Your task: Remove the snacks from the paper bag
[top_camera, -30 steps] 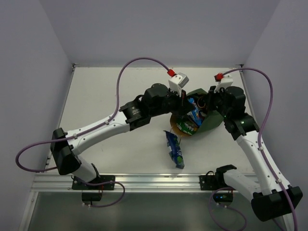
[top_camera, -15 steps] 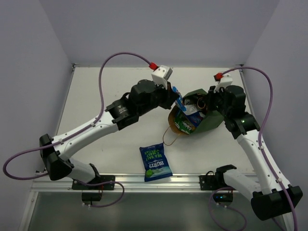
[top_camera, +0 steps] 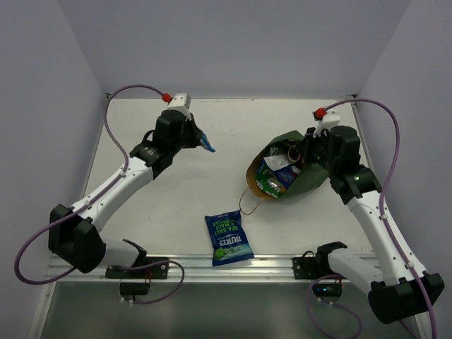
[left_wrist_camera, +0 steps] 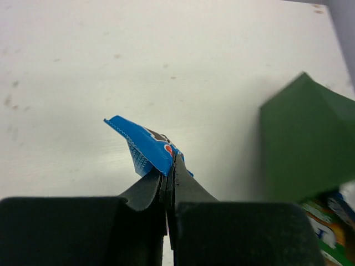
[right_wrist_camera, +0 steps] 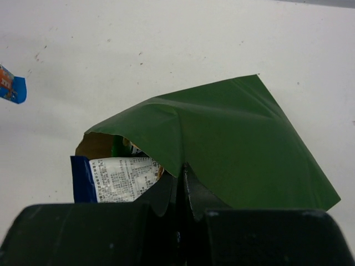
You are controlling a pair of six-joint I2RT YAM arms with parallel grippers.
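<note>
The dark green paper bag [top_camera: 305, 178] lies on its side at the right, mouth toward the left, with several packets [top_camera: 275, 176] showing inside. My right gripper [top_camera: 308, 146] is shut on the bag's upper edge [right_wrist_camera: 183, 160]; a blue-white packet [right_wrist_camera: 119, 178] shows under that edge. My left gripper [top_camera: 198, 138] is shut on a small blue bar [top_camera: 205, 143], held above the table at the back left; the bar [left_wrist_camera: 145, 146] sticks out past the fingertips. A dark blue crisp bag [top_camera: 228, 239] lies flat near the front edge.
A brown cord handle [top_camera: 248, 203] loops out from the bag's mouth onto the white table [top_camera: 176, 198]. Grey walls close in the back and both sides. The metal rail [top_camera: 212, 267] runs along the near edge.
My left arm has drawn the small blue bar out of the bag and swung it far left. The dark blue crisp bag dropped and settled flat near the front edge. The right arm has held still.
</note>
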